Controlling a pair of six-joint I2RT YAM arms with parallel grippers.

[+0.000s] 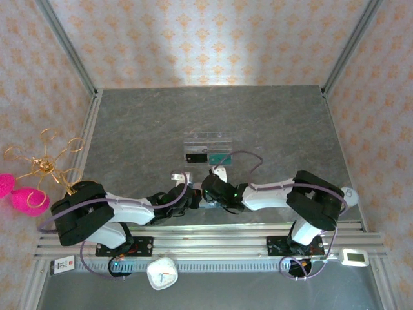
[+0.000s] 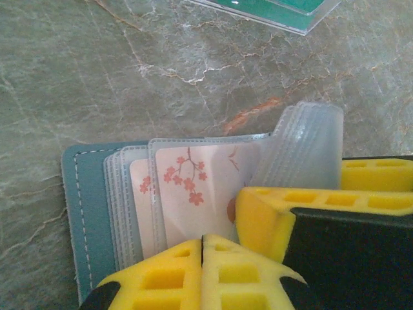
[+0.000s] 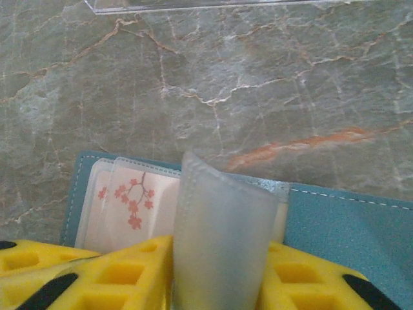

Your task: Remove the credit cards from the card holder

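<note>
The teal-blue card holder (image 2: 87,213) lies open on the table, its clear sleeves (image 2: 139,194) fanned out over inserts printed with pink blossoms. My right gripper (image 3: 218,258) is partly open, with a bundle of sleeves (image 3: 219,213) curled upward between its fingers; the same bundle (image 2: 310,139) stands beside that gripper's yellow finger (image 2: 284,210). My left gripper (image 2: 203,248) is shut at the holder's near edge, with nothing showing between its pads. Both grippers meet low in the top view, left (image 1: 191,197) and right (image 1: 210,188). The blue card holder is partly hidden.
A clear acrylic tray (image 1: 208,139) sits behind the holder with a black card (image 1: 195,157) and a teal-green card (image 1: 221,155) at its front. The tray's corner (image 2: 303,26) and its edge (image 3: 193,5) also show in the wrist views. Bare marble table surrounds them.
</note>
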